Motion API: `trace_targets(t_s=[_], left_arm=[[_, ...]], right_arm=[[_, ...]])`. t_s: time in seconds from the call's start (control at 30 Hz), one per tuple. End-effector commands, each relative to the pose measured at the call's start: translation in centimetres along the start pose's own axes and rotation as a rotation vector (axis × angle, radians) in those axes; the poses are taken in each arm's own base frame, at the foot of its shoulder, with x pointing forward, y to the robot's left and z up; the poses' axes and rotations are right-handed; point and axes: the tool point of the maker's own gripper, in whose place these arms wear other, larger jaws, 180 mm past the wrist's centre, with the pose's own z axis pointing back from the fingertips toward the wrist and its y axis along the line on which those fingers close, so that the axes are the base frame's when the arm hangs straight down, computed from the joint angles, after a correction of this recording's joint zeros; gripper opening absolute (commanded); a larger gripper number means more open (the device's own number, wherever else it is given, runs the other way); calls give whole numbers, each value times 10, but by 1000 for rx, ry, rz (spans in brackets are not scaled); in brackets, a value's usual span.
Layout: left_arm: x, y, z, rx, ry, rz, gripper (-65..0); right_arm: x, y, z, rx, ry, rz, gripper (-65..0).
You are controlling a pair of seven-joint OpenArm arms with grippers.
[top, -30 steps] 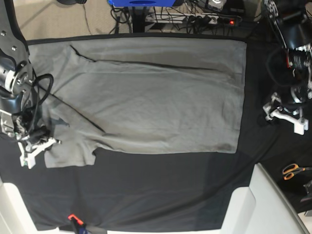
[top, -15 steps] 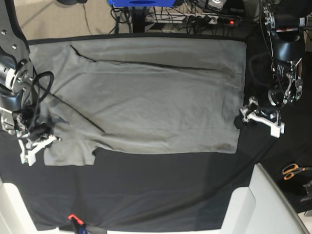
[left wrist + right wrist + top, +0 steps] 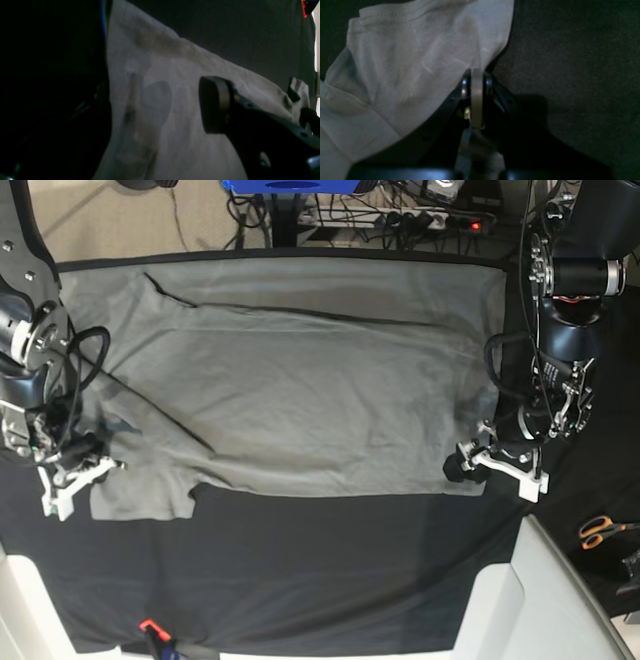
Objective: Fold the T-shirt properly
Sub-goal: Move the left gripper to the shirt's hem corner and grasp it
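The grey T-shirt (image 3: 300, 380) lies spread flat on the black table cloth (image 3: 320, 560), with its sleeve (image 3: 140, 495) at the lower left and its hem along the right. My right gripper (image 3: 72, 483) sits at the sleeve's outer edge. In the right wrist view the right gripper (image 3: 476, 82) is shut, with a strip of the sleeve (image 3: 407, 57) pinched between its fingers. My left gripper (image 3: 478, 465) is at the shirt's lower right hem corner. In the left wrist view the left gripper (image 3: 155, 107) is open, with the T-shirt (image 3: 175, 140) beneath it.
Orange-handled scissors (image 3: 600, 530) lie at the right edge. White raised panels (image 3: 520, 600) stand at the bottom right and bottom left. A small red-tipped item (image 3: 150, 627) is at the bottom edge. Cables and a power strip (image 3: 400, 220) run behind the table.
My left arm has swung in from the right side and down to the shirt's lower right hem corner. My right gripper has stayed at the sleeve.
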Motion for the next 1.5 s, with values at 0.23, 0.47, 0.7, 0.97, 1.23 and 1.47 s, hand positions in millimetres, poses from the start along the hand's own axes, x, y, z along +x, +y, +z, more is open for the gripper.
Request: trace_targets(t_s=[0.23,0.47,0.7,0.97,1.23,1.47], left_arm=[[-5,8,1,34,21,2,-650],[-5,17,6,49,17,2,-650],[-17,25,23,80,46,-43,-650],[-34,33,45,148,58,-77,-650],[-25,40,63,152,48,-9,-650],[8,35,79,135,-27,6,-592]], right_arm=[[31,-6,4,-6,-69,6,-650],[31,-6,4,-6,-69,6,-650],[31,-6,4,-6,-69,6,-650],[31,-5,4,-4,-69,5,-650],[30,-5,4,-5,-68,5,-650],[29,-3,3,-2,-67,5,-650]])
